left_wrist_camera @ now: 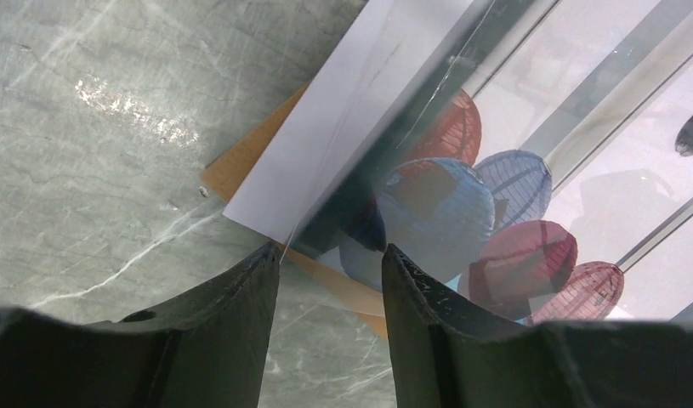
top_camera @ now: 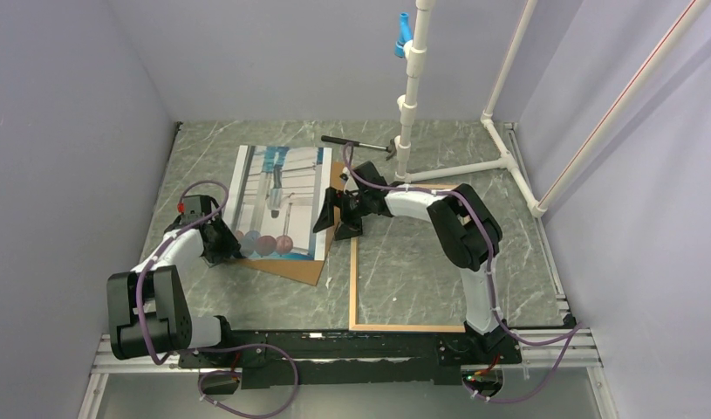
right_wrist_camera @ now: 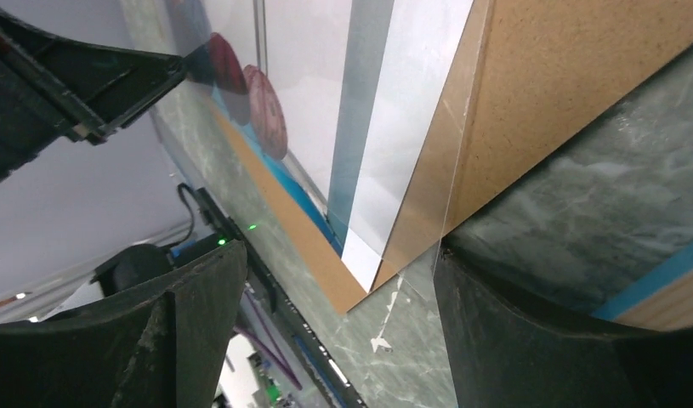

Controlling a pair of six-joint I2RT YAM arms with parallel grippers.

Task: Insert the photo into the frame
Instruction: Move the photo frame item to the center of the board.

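The photo (top_camera: 277,188) lies face up on the table, on top of a brown backing board (top_camera: 304,266), and a clear sheet seems to lie over it. The frame (top_camera: 404,328) lies to their right, light wood side up. My left gripper (top_camera: 230,247) sits at the photo's near left corner. In the left wrist view its jaws (left_wrist_camera: 330,255) stand open, astride the corner of the clear sheet over the photo (left_wrist_camera: 513,127). My right gripper (top_camera: 331,216) is at the photo's right edge, open (right_wrist_camera: 326,263) beside the board (right_wrist_camera: 564,76), with a strip of the frame (right_wrist_camera: 657,286) next to it.
A hammer (top_camera: 360,144) lies at the back of the table. A white pipe stand (top_camera: 413,87) rises just to the right of it, and its feet (top_camera: 509,161) spread over the back right. Grey walls close in both sides.
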